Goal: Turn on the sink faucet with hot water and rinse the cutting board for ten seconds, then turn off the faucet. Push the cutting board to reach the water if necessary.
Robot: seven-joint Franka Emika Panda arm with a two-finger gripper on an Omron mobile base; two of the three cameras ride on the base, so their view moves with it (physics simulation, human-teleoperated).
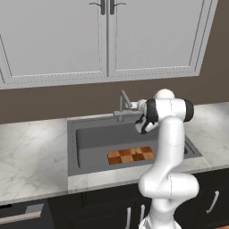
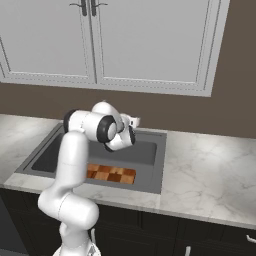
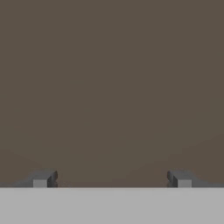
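In the sink [image 1: 89, 138], toward its front right part, the cutting board [image 1: 131, 155] lies flat on the dark basin floor, well forward of the sink faucet [image 1: 122, 105], which stands at the back rim against the brown wall. No stream of water is visible, so the faucet looks to be off and the rinse not yet begun. The hand [image 3: 112, 179] is raised near the faucet's spout, its two fingertips [image 3: 41, 179] standing wide apart with nothing between them, facing the plain brown wall.

The faucet is rigid metal, slim and likely slick; its small side lever is too small to make out clearly here, but it probably needs only a light nudge from one fingertip rather than a pinch. Which way gives hot water cannot be told from these views.

The board looks stiff, light and thin. Lying flush on the basin floor, it offers little edge to grip, so pushing against its near edge to slide it back under the spout seems easier than lifting. Wet wood on a smooth basin may skate or twist, so a centred push is safer.
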